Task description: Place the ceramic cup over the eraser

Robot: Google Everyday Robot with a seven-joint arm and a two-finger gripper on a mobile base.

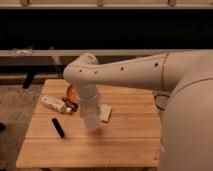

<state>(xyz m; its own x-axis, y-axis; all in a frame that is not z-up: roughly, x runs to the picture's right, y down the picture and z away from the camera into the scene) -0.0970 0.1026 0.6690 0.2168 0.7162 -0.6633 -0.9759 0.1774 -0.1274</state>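
The eraser is a slim black bar lying flat on the left part of the wooden table. My gripper points straight down from the white arm, just right of the eraser. It is shut on the white ceramic cup, which hangs at its lower end, well above the table top. The cup is to the right of the eraser and does not touch it. The gripper's fingers merge with the white cup.
An orange bowl sits behind the arm, mostly hidden. A white bottle-like object lies at the left. A pale beige block lies right of the gripper. My white body fills the right side.
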